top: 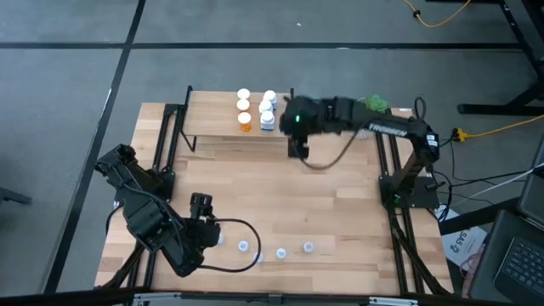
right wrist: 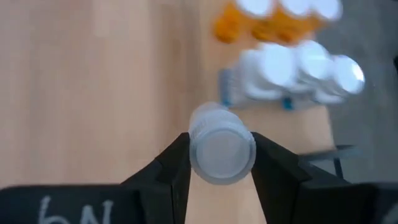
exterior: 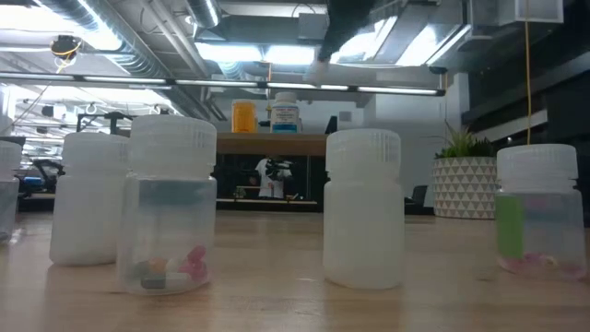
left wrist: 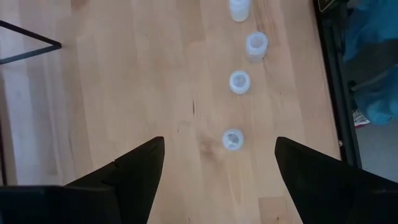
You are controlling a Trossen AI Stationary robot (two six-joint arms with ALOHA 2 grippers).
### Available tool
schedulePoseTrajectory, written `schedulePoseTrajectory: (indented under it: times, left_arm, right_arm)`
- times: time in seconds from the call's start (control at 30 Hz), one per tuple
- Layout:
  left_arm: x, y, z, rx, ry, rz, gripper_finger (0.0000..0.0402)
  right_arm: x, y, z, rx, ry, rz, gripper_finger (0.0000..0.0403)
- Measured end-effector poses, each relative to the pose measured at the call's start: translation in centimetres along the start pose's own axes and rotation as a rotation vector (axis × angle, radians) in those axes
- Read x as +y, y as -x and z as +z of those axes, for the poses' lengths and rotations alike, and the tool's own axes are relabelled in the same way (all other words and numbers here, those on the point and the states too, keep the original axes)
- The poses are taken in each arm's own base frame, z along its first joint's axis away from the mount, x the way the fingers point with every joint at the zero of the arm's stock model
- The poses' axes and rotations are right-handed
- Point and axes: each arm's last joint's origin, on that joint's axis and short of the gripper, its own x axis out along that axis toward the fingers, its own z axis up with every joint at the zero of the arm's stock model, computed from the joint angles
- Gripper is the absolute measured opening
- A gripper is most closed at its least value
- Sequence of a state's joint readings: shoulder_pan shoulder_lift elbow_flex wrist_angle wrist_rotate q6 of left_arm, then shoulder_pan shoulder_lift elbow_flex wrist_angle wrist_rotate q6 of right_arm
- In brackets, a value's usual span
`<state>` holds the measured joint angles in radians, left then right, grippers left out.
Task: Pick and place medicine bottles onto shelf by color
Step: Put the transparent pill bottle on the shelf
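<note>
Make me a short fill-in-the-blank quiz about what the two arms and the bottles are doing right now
1. The right gripper is shut on a pale ____.
2. On the shelf, the orange bottles have ____ caps.
3. The left gripper is ____ above the table.
4. Loose vials lie in a ____ ahead of the left gripper.

Missing words: vial; white; open; row

Left hand (left wrist: 217,168) hovers over the light wood table (left wrist: 124,81), its two dark fingers (left wrist: 140,165) spread wide apart — nothing between them. Four pale translucent vials stand in a rough line on the bare wood, seen cap-up from above: nearest vial (left wrist: 233,139) lies in the gap between the fingers; second vial (left wrist: 239,81) beyond it; third vial (left wrist: 255,45) farther; fourth vial (left wrist: 239,9) cut by the frame edge. Thin black metal rod (left wrist: 31,46) at one side; a dark frame rail (left wrist: 329,74) along the table's front edge.
</note>
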<state>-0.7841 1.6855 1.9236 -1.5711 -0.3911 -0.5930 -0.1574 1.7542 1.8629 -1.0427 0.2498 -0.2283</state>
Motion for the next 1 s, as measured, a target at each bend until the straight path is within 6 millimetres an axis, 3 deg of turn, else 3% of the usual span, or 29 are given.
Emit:
schedulePoseTrajectory:
  times: [0.33, 0.57, 0.8, 1.0]
  left_arm:
    - [0.3, 0.0, 0.2, -0.046, 0.005, 0.071, 0.03]
    - [1.4, -0.4, 0.9, -0.103, 0.026, 0.186, 0.03]
    - [3.7, -1.1, 2.0, -0.123, -0.028, 0.332, 0.03]
    - [5.8, -1.2, 2.4, -0.08, 0.016, 0.295, 0.03]
  right_arm:
    - [-9.8, -1.8, -2.9, -0.044, -0.042, 0.003, 0.0139]
    - [-13.7, -1.9, -5.0, -0.02, -0.145, -0.058, 0.0139]
    - [-12.9, -0.3, -4.5, -0.074, -0.179, 0.029, 0.0139]
    - [-8.4, 1.2, -2.8, -0.163, -0.15, 0.48, 0.0139]
